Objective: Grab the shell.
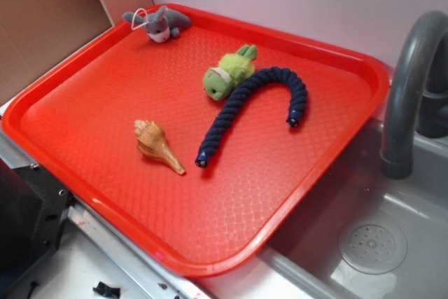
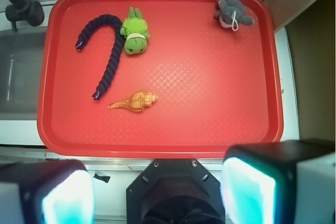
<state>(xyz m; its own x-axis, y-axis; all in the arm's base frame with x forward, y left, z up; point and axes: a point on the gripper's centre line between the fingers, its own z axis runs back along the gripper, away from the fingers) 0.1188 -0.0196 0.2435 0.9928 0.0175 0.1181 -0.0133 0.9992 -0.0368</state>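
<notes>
Flat, shell (image 1: 157,145) tip toward rope's (image 1: 245,110) end

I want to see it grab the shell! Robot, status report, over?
Gripper open, high above the tray, holding nothing. Shell lying flat, untouched. Blue rope close beside its pointed tip, not touching.

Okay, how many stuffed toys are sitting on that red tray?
2. The green plush toy lies mid-tray, against the dark blue rope. The gray plush toy sits in a far corner of the red tray. Nothing appears hidden.
</notes>
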